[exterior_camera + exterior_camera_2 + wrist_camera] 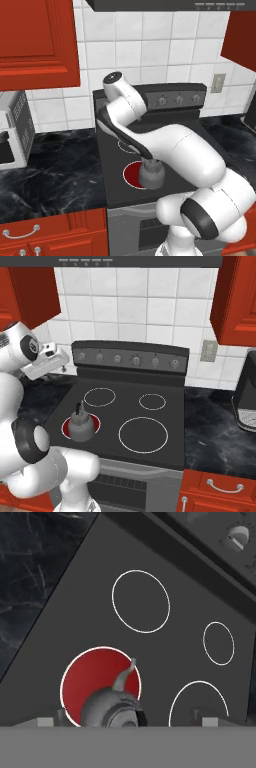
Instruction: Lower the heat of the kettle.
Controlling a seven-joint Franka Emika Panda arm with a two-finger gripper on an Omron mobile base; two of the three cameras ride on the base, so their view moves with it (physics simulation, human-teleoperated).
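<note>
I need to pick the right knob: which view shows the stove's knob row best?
The right base view: the knob row lies unobstructed across the back panel. In the left base view the arm covers part of it. The hand view catches one knob at its corner.

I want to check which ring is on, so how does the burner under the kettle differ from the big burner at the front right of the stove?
The burner under the kettle glows red inside its ring; the big front-right burner is dark inside its white outline. The first carries the kettle; the second carries nothing. The first looks smaller than the second. Both are round rings in the front row of the same dark stovetop.
</note>
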